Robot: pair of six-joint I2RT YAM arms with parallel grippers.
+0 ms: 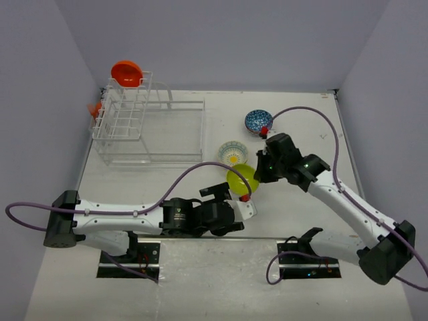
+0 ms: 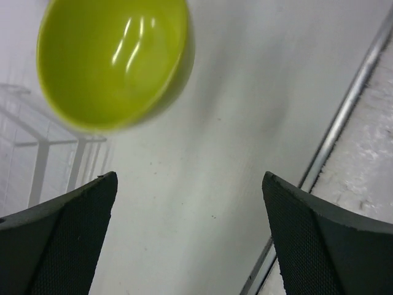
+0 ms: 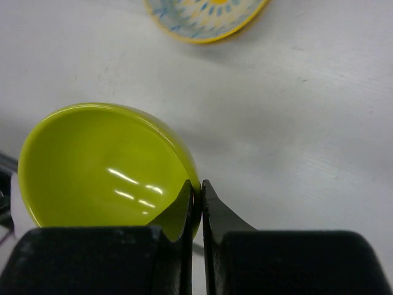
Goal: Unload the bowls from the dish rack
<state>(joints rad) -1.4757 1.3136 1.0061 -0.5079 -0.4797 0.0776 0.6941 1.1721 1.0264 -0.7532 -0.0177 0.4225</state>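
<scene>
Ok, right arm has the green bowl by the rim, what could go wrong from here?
1. The right gripper pinches only the thin rim of the green bowl, so the bowl could swing or slip out in transit.
2. The left gripper is open close beside the bowl; a careless move away could clip it.
3. The yellow-patterned bowl sits just beyond; setting down there could knock it.

dish rack: far left | top bowl: on its tall end | near bowl, mid bowl, far bowl: to right
</scene>
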